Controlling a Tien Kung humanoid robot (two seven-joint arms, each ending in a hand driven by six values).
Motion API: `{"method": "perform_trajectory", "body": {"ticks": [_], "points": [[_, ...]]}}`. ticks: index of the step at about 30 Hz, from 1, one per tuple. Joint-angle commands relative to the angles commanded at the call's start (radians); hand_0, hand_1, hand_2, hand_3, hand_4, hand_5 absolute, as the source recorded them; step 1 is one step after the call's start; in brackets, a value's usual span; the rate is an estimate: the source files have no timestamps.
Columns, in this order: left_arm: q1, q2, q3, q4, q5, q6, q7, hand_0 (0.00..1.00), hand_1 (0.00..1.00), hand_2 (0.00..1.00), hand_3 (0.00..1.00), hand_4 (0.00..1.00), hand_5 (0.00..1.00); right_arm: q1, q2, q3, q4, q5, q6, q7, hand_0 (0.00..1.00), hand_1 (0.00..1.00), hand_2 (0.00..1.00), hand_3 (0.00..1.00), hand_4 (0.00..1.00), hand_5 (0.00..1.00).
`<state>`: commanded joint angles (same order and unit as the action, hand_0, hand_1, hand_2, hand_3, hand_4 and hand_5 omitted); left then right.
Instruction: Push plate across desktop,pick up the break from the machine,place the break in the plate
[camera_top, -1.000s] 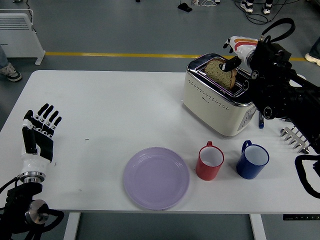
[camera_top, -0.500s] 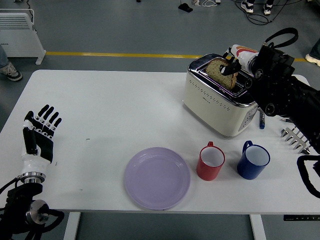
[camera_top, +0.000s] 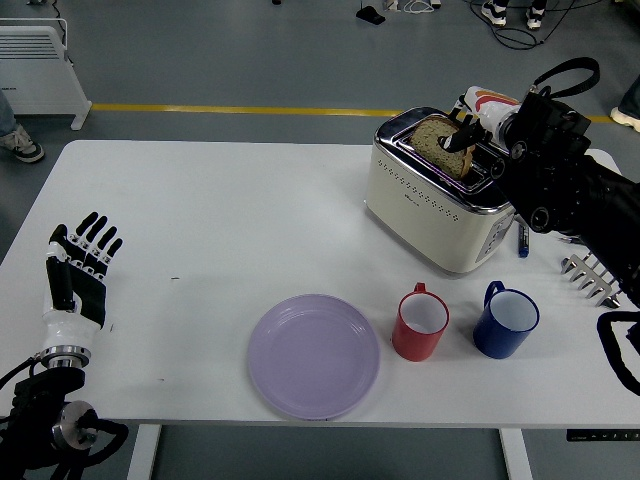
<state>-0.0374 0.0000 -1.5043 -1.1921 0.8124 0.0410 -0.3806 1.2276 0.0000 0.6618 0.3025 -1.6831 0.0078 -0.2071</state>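
Note:
A slice of brown bread (camera_top: 437, 146) stands in the slot of the cream toaster (camera_top: 425, 205) at the table's back right. My right hand (camera_top: 470, 128) reaches in from the right, its black fingers pinched on the slice's upper right edge. A lilac plate (camera_top: 314, 354) lies flat near the front edge, in the middle. My left hand (camera_top: 80, 265) rests at the front left with its fingers spread, holding nothing.
A red mug (camera_top: 420, 324) and a blue mug (camera_top: 505, 320) stand just right of the plate, in front of the toaster. A blue pen (camera_top: 522, 240) and a metal fork-like tool (camera_top: 590, 275) lie at the right edge.
My right hand has closed its fingers onto the bread's top edge, and the slice has not yet risen in the slot. The left hand has stayed put.

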Motion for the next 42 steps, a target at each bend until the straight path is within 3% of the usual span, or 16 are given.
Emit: {"method": "perform_trajectory", "body": {"ticks": [15, 17, 18, 23, 24, 27, 35, 39, 42], "points": [[-0.001, 0.0, -0.006, 0.016, 0.006, 0.003, -0.003, 0.811, 0.819, 0.841, 0.728, 0.539, 0.998, 0.008, 0.0, -0.03, 0.012, 0.036, -0.004, 0.025, 0.24, 0.323, 0.377, 0.447, 0.503, 0.005], [-0.003, 0.0, -0.005, 0.016, 0.007, 0.003, -0.003, 0.811, 0.819, 0.841, 0.728, 0.539, 0.998, 0.011, 0.0, -0.025, 0.025, 0.021, -0.007, 0.018, 0.24, 0.323, 0.377, 0.447, 0.503, 0.005], [-0.003, 0.0, -0.005, 0.016, 0.007, 0.003, -0.003, 0.811, 0.819, 0.841, 0.728, 0.537, 0.998, 0.012, 0.0, -0.023, 0.029, 0.015, -0.008, 0.015, 0.23, 0.292, 0.354, 0.427, 0.438, 0.002], [-0.003, 0.0, -0.005, 0.016, 0.007, 0.002, -0.002, 0.811, 0.819, 0.841, 0.728, 0.537, 0.998, 0.019, 0.0, 0.014, 0.082, -0.045, -0.024, -0.006, 0.23, 0.292, 0.354, 0.427, 0.438, 0.002], [-0.003, 0.0, -0.005, 0.016, 0.007, 0.002, -0.002, 0.809, 0.819, 0.841, 0.728, 0.537, 0.998, 0.021, 0.0, 0.023, 0.103, -0.068, -0.025, -0.011, 0.218, 0.279, 0.344, 0.422, 0.397, 0.002], [0.0, 0.0, -0.007, 0.016, 0.007, 0.002, -0.002, 0.809, 0.819, 0.841, 0.728, 0.537, 0.998, 0.034, -0.004, 0.054, 0.173, -0.13, -0.023, -0.031, 0.218, 0.279, 0.344, 0.422, 0.397, 0.002], [0.006, 0.0, -0.007, 0.019, 0.008, 0.003, -0.002, 0.81, 0.817, 0.841, 0.728, 0.537, 0.998, 0.06, -0.108, 0.11, 0.417, -0.197, -0.027, -0.071, 0.211, 0.27, 0.336, 0.415, 0.354, 0.002], [0.008, 0.0, -0.008, 0.02, 0.009, 0.002, -0.001, 0.809, 0.816, 0.841, 0.728, 0.537, 0.998, 0.047, -0.15, 0.112, 0.547, -0.144, -0.034, -0.096, 0.201, 0.264, 0.329, 0.409, 0.318, 0.002], [0.008, 0.0, -0.008, 0.019, 0.008, 0.002, -0.001, 0.81, 0.817, 0.841, 0.729, 0.537, 0.998, 0.021, -0.193, 0.096, 0.661, -0.037, -0.016, -0.115, 0.188, 0.258, 0.321, 0.399, 0.314, 0.002]]}}
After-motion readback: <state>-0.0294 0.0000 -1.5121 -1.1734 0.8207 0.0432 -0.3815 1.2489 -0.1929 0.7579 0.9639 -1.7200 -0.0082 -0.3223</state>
